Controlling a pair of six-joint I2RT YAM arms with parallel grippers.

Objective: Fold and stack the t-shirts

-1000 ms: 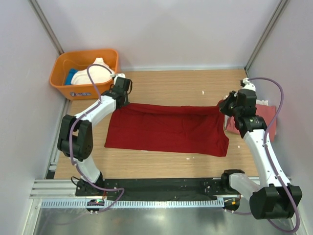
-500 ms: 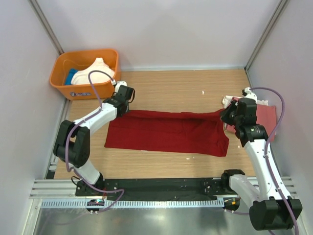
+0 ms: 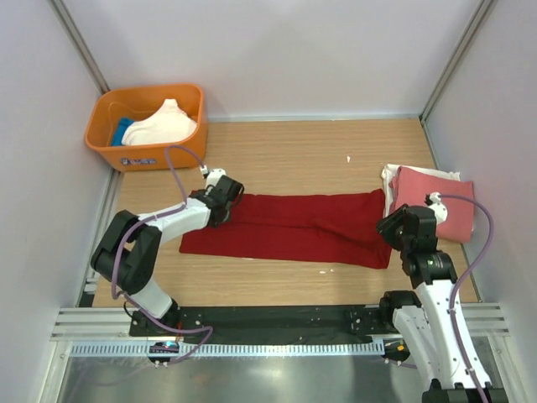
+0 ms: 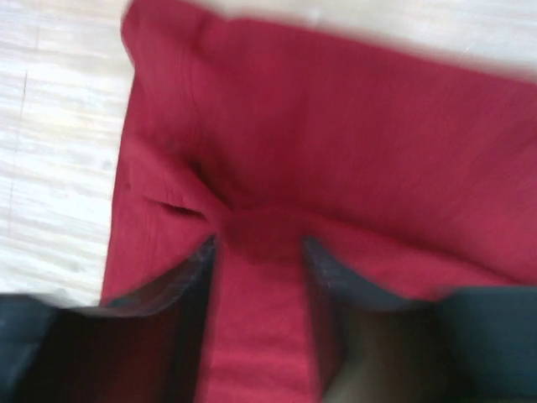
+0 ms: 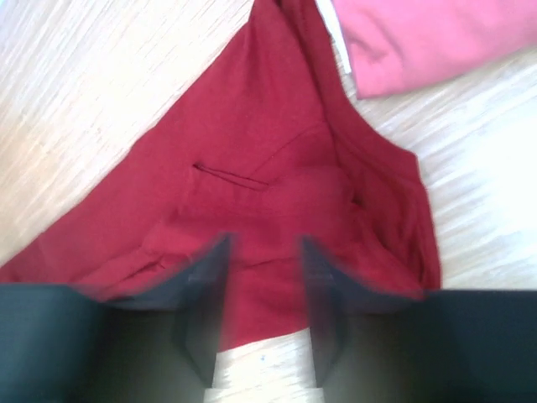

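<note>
The dark red t-shirt (image 3: 302, 227) lies across the wooden table as a long narrow band, folded lengthwise. My left gripper (image 3: 228, 201) sits low over its left end, jaws apart, with red cloth (image 4: 336, 143) lying slack under the gap of the left gripper (image 4: 258, 248). My right gripper (image 3: 391, 230) hovers at the shirt's right end, near its front corner, and is open too. In the right wrist view the right gripper (image 5: 264, 243) shows the cloth (image 5: 277, 159) and bare table between the fingers. A folded salmon-pink t-shirt (image 3: 436, 206) lies on a white one (image 3: 389, 175) at the right.
An orange tub (image 3: 101, 138) at the back left holds cream-white shirts (image 3: 164, 126) and a blue one (image 3: 124, 130). The pink stack (image 5: 428, 42) lies close beyond the red shirt's right end. Grey walls close in on both sides.
Both arms drew the shirt's far edge toward the near side, narrowing it into a band. Both grippers, shut on the cloth before, now stand open and the cloth lies free.
</note>
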